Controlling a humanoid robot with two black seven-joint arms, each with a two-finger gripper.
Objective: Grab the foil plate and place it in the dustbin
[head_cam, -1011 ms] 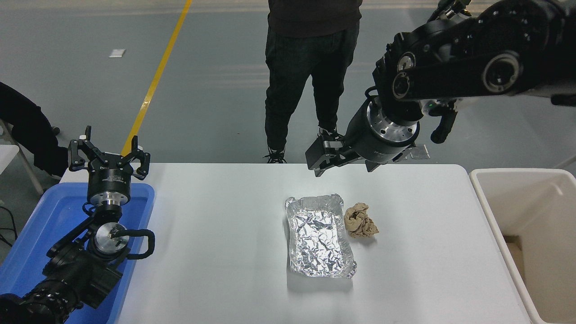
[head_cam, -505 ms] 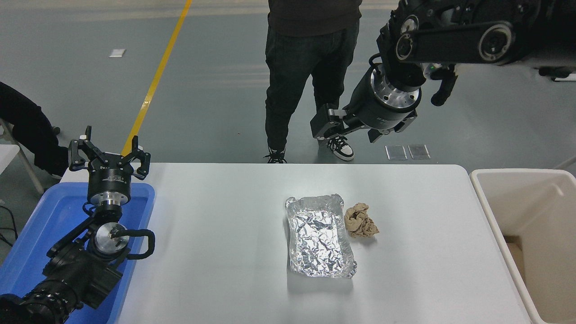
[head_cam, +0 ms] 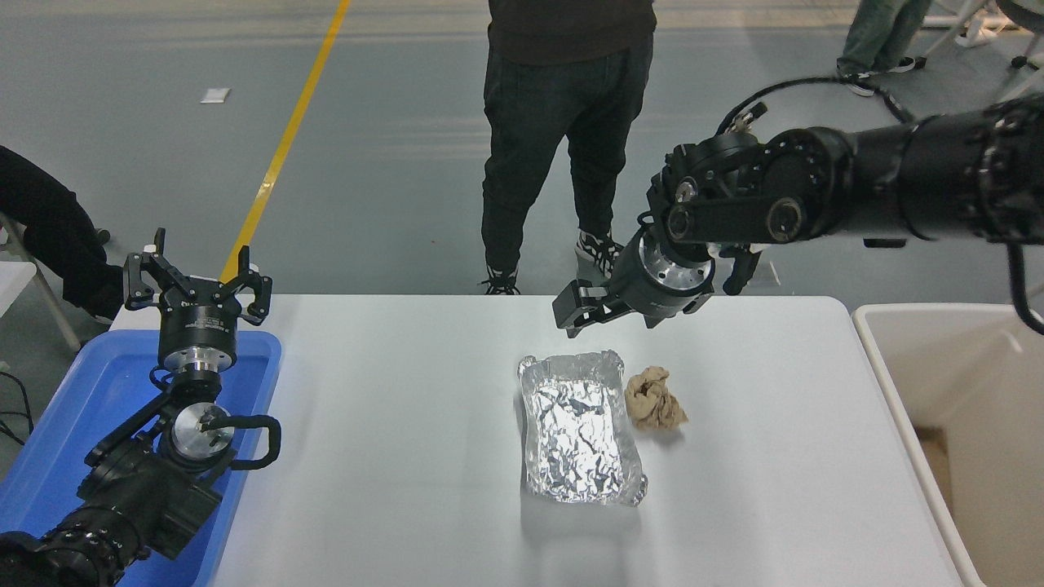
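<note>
A white worktop [head_cam: 391, 456] with rounded far corners is filling the lower middle of the frame, lying under flat, even light. The foil plate [head_cam: 580, 428] is resting on it slightly right of centre, its long side running toward the camera, with a crumpled tan paper ball [head_cam: 654, 399] sitting just beside its upper right corner. At the right edge of the frame the cream dustbin [head_cam: 897, 359] is standing against the worktop's side, brown cardboard showing inside, well apart from the foil plate. At the lower left a blue tray [head_cam: 57, 424] is lying under the parked left gripper [head_cam: 196, 281], whose jaws are standing spread open and holding nothing. The right gripper [head_cam: 581, 308] is reaching in from the right edge and hanging above the worktop's far edge, just beyond the foil plate's far end and not touching it; its jaws are open and empty. Behind, a grey floor [head_cam: 391, 163] is stretching away with a yellow line [head_cam: 285, 139] running diagonally at the upper left, and a person in dark trousers [head_cam: 555, 130] is standing at the worktop's far side.
</note>
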